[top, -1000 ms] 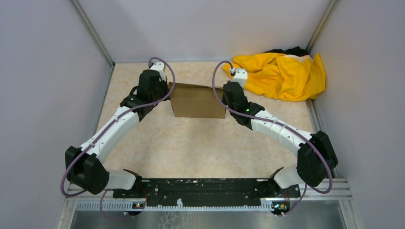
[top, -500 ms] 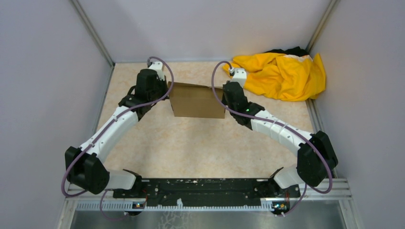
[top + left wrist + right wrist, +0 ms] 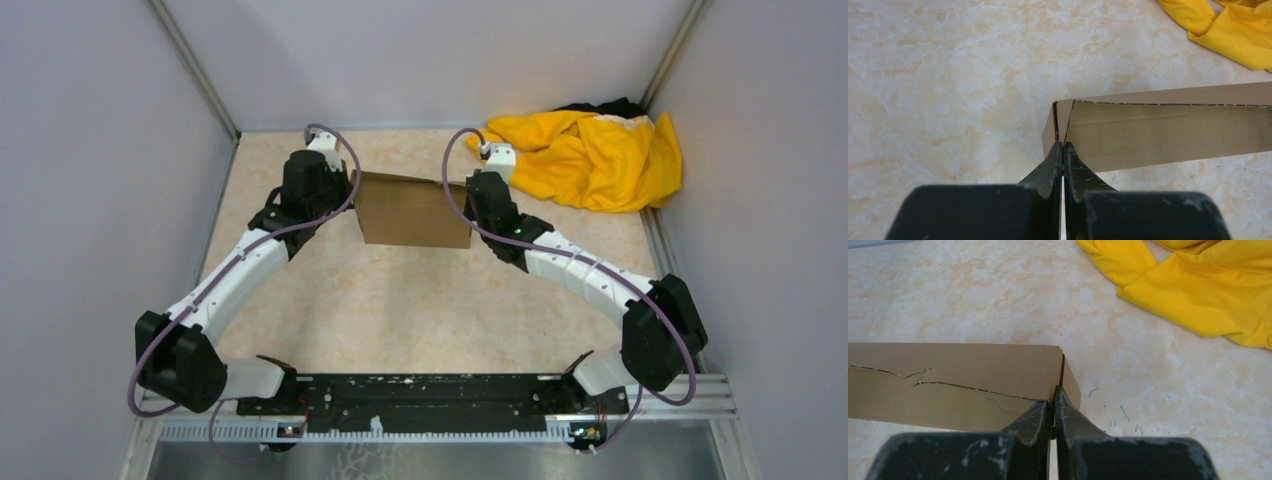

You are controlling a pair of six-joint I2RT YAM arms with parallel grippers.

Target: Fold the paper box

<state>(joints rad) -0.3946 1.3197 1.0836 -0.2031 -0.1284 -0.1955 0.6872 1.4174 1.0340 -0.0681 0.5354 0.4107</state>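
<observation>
Top external view: the paper box [image 3: 413, 212] is seen toward the far middle of the desk [image 3: 420, 300], between the two arms. Its left end is pinched by the left pincer [image 3: 1063, 146], fingers pressed together on the cardboard edge. Its right end is pinched likewise by the right pincer [image 3: 1054, 390]. A yellow cloth [image 3: 590, 155] is bunched in the far right corner.

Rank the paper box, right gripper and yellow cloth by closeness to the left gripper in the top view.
1. Paper box, pinched at its left end.
2. Right gripper, at the box's right end.
3. Yellow cloth, far right corner.
</observation>
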